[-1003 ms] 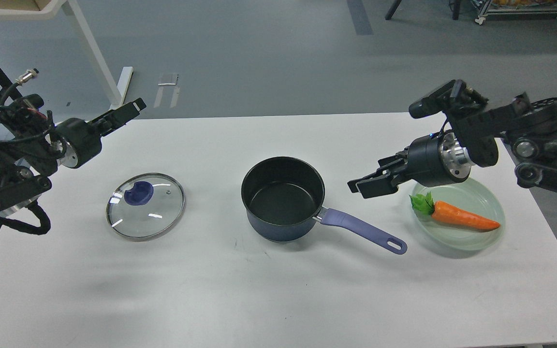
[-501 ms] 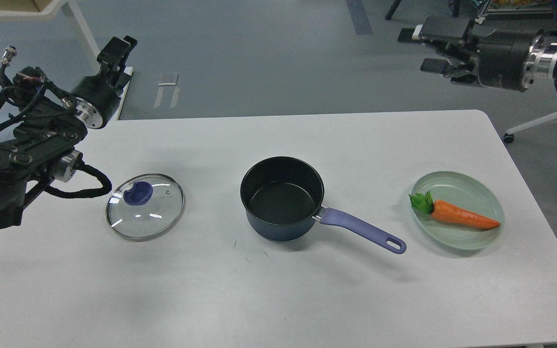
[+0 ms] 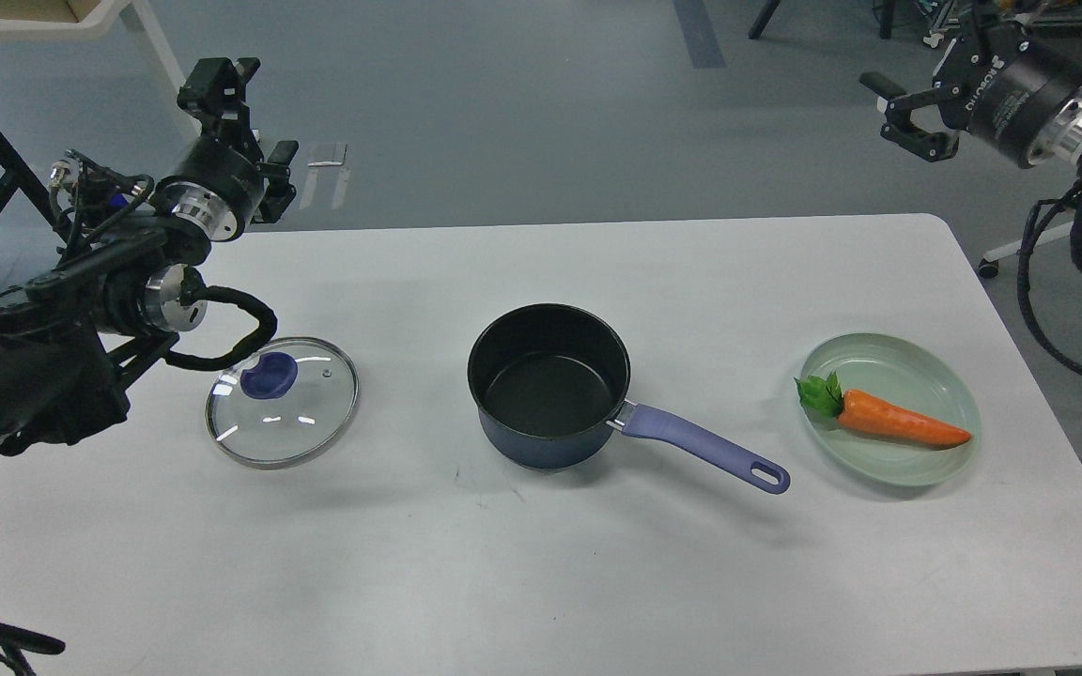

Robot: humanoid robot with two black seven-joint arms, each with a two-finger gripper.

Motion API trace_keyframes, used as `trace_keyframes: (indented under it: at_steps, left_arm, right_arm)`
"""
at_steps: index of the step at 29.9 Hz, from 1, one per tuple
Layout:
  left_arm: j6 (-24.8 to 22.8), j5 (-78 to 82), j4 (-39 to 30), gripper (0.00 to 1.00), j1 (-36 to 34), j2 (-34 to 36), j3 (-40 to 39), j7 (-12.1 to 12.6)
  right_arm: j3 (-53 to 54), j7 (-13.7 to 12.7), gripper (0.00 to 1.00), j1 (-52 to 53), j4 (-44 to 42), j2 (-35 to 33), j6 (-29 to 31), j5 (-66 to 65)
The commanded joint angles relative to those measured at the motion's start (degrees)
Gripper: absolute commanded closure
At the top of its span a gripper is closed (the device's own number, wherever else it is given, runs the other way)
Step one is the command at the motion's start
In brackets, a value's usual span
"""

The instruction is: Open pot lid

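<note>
The dark blue pot (image 3: 548, 387) stands uncovered in the middle of the white table (image 3: 541, 563), its black inside bare. Its purple-blue handle (image 3: 703, 451) points to the lower right. The clear glass lid (image 3: 283, 402) lies flat on the table to the pot's left, knob (image 3: 269, 376) up. My left gripper (image 3: 222, 84) is raised beyond the table's far left edge, well above the lid, and its fingers are open. My right gripper (image 3: 903, 113) is high at the far right, off the table, open and empty.
A pale green plate (image 3: 917, 469) with an orange carrot (image 3: 898, 422) sits at the right of the table. My left arm's black cable loop (image 3: 231, 329) hangs close to the lid's far edge. A white table leg (image 3: 193, 113) stands behind on the left.
My right gripper has risen from between the pot and the plate to high at the far right, off the table. My left gripper has swung up and back from beside the lid. Pot and lid have not moved.
</note>
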Motion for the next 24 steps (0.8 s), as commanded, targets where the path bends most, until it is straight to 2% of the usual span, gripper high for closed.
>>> trace_keyframes:
  at_steps: [1,5,9,13,16,24]
  left_arm:
    - [-1.18,-3.70,-0.01,0.01,0.74,-0.22,-1.24,0.00]
    - [-2.76,-6.08,-0.01,0.01,1.36,-1.18,-2.11,0.09]
    - [-3.47,-8.63,0.16,0.01,2.58,-1.36,-6.50,0.35]
    - [-4.17,-9.25,0.16,0.01,4.26,-0.92,-8.35,2.54]
    - [-4.70,-9.25,0.25,0.01,4.96,-0.48,-8.44,2.81]
    - [-4.70,-9.42,0.25,0.01,5.23,0.13,-10.20,2.90]
  right_arm:
    - [9.64,1.18,0.01,-5.71,-3.19,4.27,-0.03,0.78]
    - [18.97,1.09,0.01,-8.27,-6.45,9.01,-0.73,0.87]
    - [24.42,0.83,0.01,-9.68,-6.98,13.94,-3.53,2.09]
    - [27.85,0.56,0.02,-10.29,-6.45,16.93,-9.24,7.80]
    - [28.65,0.56,0.01,-10.29,-6.10,17.55,-12.15,8.95]
    - [24.80,0.48,0.00,-11.08,-5.05,17.20,-12.42,7.55]
